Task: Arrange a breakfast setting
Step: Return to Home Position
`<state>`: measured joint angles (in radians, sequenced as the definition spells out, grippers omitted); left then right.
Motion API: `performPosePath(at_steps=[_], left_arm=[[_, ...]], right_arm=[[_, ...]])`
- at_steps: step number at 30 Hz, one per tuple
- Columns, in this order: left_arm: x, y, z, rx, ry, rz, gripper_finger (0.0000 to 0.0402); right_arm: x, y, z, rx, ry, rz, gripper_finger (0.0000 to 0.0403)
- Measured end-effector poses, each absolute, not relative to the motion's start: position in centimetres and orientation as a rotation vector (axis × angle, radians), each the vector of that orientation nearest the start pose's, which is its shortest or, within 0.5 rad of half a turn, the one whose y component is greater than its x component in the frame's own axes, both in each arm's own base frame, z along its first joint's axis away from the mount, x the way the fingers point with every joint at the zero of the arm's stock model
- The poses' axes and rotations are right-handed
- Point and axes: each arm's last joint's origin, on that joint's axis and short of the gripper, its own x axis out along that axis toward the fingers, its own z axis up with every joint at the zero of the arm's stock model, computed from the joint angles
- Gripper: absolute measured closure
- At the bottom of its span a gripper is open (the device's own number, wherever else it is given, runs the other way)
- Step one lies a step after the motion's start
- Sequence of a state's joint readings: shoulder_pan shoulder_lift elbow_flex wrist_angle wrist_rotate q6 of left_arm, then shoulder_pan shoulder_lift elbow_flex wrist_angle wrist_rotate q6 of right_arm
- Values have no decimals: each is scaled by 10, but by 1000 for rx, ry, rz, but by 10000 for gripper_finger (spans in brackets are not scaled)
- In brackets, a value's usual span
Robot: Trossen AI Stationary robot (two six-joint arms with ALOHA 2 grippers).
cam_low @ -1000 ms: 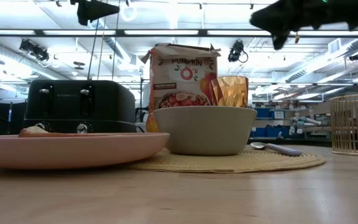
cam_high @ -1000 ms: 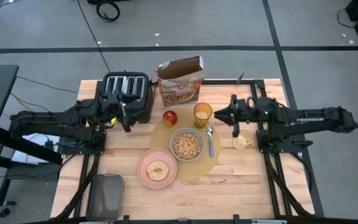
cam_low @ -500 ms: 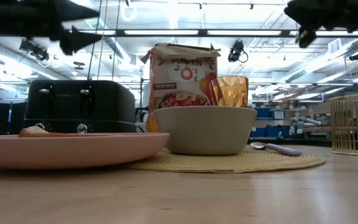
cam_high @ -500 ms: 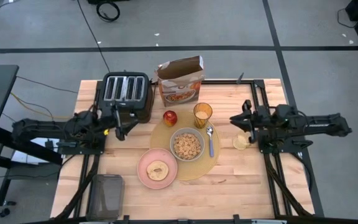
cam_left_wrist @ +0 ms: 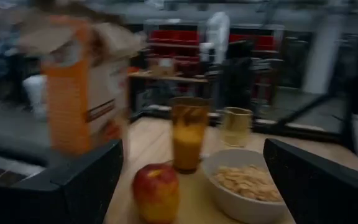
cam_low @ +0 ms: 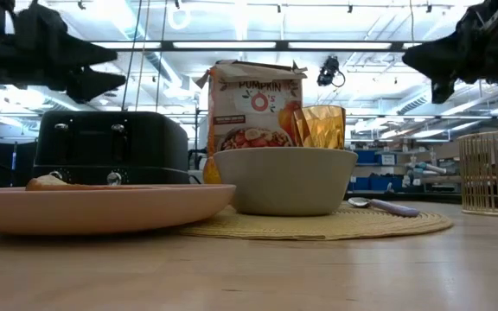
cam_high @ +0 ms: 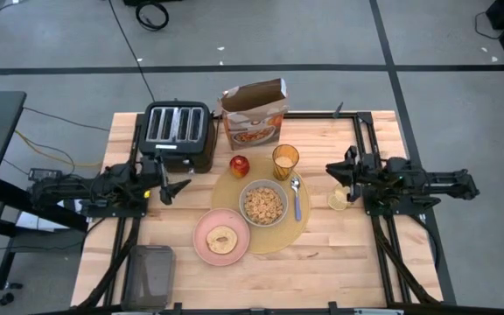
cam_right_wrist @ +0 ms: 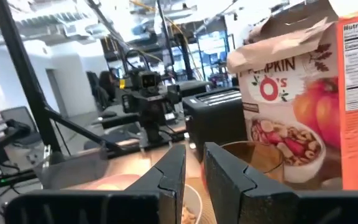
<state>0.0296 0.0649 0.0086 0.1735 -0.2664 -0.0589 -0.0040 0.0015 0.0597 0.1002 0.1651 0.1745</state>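
Red apple [cam_left_wrist: 156, 193] shows from L wrist, not low view; L gripper [cam_high: 178, 187] spread, R gripper [cam_high: 330, 167] slightly open.

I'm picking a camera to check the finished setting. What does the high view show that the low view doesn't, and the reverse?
Only the high view: the cereal inside the bowl, and the dark bin on the left arm's side of the table. Only the low view: the ceiling lights and the room behind. Both: the plate, glass, spoon, placemat, toaster, cereal box, plus the left gripper and right gripper, each raised out to its own side.
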Motion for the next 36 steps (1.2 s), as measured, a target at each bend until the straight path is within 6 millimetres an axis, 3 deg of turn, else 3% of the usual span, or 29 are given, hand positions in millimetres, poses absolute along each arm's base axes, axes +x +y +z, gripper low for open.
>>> performPosePath(at_steps=[4, 9, 36], left_arm=[[96, 8, 177, -50, -122, 213, 10], [97, 9, 173, -46, -78, 224, 10], [97, 9, 173, -46, -79, 227, 10]], right_arm=[[96, -4, 182, 195, -184, -117, 335], [98, -3, 168, 219, -37, -86, 336], [99, -2, 167, 234, -25, -58, 336]])
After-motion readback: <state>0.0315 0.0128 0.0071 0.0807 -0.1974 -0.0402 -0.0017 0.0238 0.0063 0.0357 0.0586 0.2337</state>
